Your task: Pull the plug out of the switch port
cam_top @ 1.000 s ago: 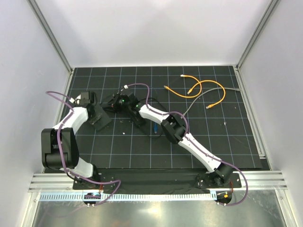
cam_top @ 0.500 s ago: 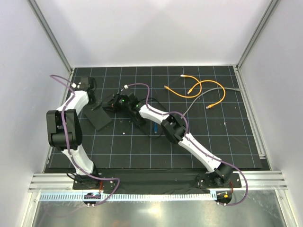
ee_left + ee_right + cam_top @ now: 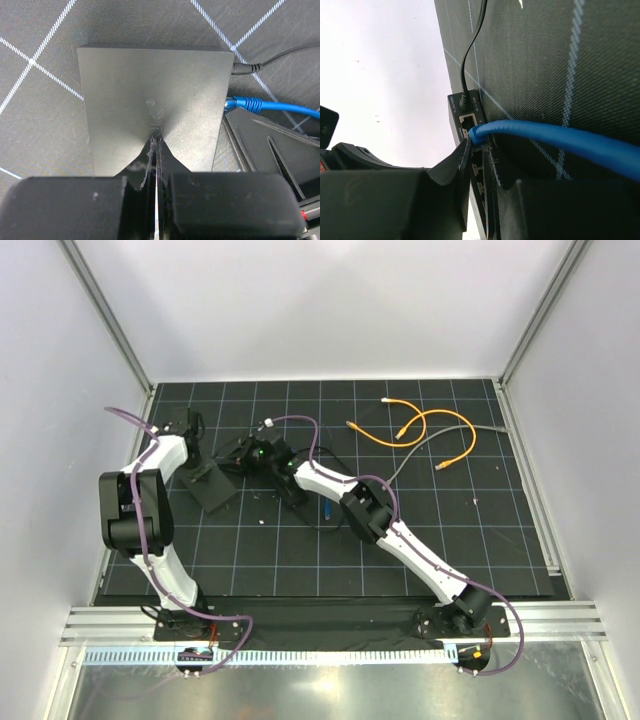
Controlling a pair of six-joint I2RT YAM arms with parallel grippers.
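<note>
Switch (image 3: 212,490), flat on the mat's left half. My left gripper (image 3: 156,146), jaws pressed together, rests its tips on the lid. Just right, my right gripper (image 3: 481,146) is beside the blue plug (image 3: 474,133), seated in its port.

surface: black grid mat (image 3: 480,540) | on it: switch (image 3: 150,90) left, blue cable (image 3: 270,106) plugged into it | far right: orange cables (image 3: 445,412), grey cable (image 3: 490,428)

The switch (image 3: 150,95) is black. The plug (image 3: 243,104) is bright blue. The worktop (image 3: 300,565) is black with white grid lines. The upper right cables (image 3: 452,413) are orange.
</note>
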